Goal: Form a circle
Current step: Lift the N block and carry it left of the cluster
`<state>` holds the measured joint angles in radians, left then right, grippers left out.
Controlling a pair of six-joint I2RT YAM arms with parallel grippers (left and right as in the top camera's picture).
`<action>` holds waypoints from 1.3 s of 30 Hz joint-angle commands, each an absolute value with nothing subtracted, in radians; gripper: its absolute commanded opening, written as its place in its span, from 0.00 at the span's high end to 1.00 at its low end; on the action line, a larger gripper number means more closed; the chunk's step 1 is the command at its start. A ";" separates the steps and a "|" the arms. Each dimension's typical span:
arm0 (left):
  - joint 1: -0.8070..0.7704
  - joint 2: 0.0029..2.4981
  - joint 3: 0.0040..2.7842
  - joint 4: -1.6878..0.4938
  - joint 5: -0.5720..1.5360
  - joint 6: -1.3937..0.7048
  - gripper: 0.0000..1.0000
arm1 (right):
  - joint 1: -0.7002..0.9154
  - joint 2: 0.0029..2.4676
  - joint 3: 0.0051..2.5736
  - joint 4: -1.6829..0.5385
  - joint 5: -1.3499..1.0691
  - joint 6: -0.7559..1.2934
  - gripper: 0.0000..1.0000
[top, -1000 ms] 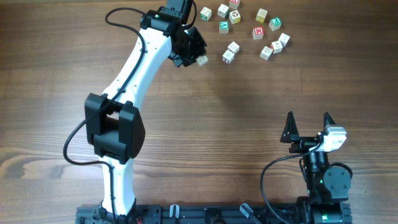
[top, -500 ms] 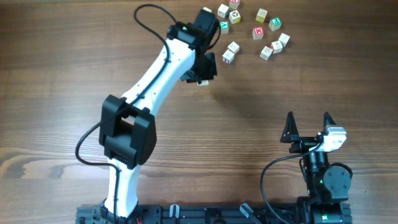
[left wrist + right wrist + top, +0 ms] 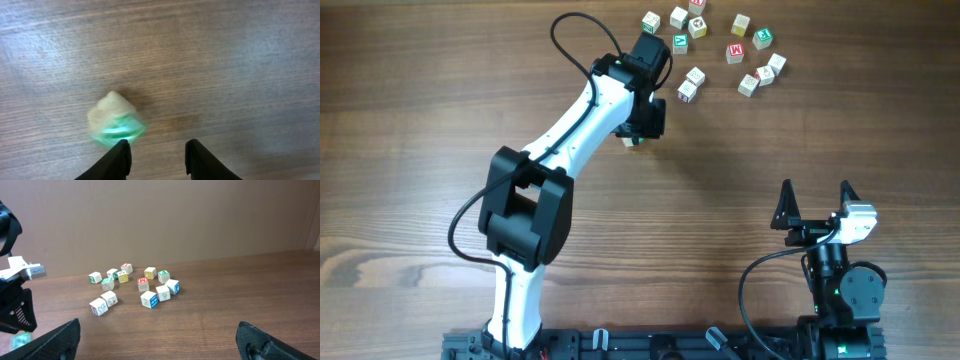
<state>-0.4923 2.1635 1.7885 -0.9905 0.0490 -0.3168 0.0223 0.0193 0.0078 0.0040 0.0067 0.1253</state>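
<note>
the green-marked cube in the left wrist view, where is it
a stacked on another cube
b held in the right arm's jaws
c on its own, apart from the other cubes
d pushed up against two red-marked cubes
c: the overhead view shows the green-marked cube by the left arm's wrist, with bare table between it and the other cubes. The left wrist view shows only wood around it.

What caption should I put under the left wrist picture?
A blurry green-marked cube falls toward the wooden table just beyond the left gripper's parted fingers.
</note>
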 commanded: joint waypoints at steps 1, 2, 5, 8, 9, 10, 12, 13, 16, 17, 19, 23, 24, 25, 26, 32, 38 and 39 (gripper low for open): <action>-0.476 2.195 1.782 -0.981 0.048 -0.295 0.61 | 0.018 0.010 0.006 0.007 -0.006 0.112 0.00; -0.475 2.204 1.782 -0.981 0.059 -0.295 0.62 | 0.018 0.010 0.006 0.007 -0.006 0.111 0.00; -0.474 2.205 1.782 -0.965 0.058 -0.295 0.47 | 0.018 0.010 0.006 0.007 -0.006 0.112 0.00; -0.469 2.205 1.782 -0.953 0.043 -0.297 0.13 | 0.018 0.010 0.006 0.007 -0.006 0.111 0.00; -0.466 2.205 1.782 -0.954 0.020 -0.312 0.00 | 0.018 0.010 0.006 0.007 -0.006 0.111 0.00; -0.461 2.205 1.782 -0.954 -0.013 -0.353 0.00 | 0.018 0.010 0.006 0.007 -0.006 0.112 0.00; -0.447 2.205 1.782 -0.952 -0.056 -0.447 0.00 | 0.018 0.010 0.006 0.007 -0.006 0.112 0.00; -0.440 2.205 1.782 -0.953 -0.059 -0.480 0.00 | 0.018 0.010 0.006 0.007 -0.006 0.112 0.00; -0.410 2.205 1.782 -0.974 -0.089 -0.614 0.00 | 0.018 0.010 0.006 0.007 -0.006 0.112 0.00; -0.400 2.206 1.781 -0.979 -0.091 -0.647 0.00 | 0.018 0.010 0.006 0.007 -0.006 0.112 0.00; -0.390 2.206 1.767 -0.976 -0.091 -0.688 0.00 | 0.018 0.010 0.006 0.007 -0.006 0.112 0.00; -0.395 2.206 1.683 -0.922 -0.068 -0.699 0.00 | 0.018 0.010 0.006 0.007 -0.006 0.112 0.00; -0.395 2.206 1.660 -0.904 -0.064 -0.714 0.00 | 0.018 0.010 0.006 0.007 -0.006 0.112 0.00; -0.397 2.206 1.644 -0.892 -0.061 -0.720 0.00 | 0.018 0.010 0.006 0.007 -0.006 0.112 0.00; -0.396 2.206 1.633 -0.884 -0.060 -0.720 0.00 | 0.018 0.010 0.006 0.007 -0.006 0.112 0.00; -0.401 2.206 1.610 -0.873 -0.043 -0.749 0.46 | 0.018 0.010 0.006 0.007 -0.006 0.112 0.00; -0.402 2.206 1.610 -0.869 -0.043 -0.737 0.78 | 0.018 0.010 0.006 0.007 -0.006 0.112 0.00; -0.402 2.206 1.610 -0.871 -0.041 -0.737 0.79 | 0.018 0.010 0.006 0.006 -0.006 0.112 0.00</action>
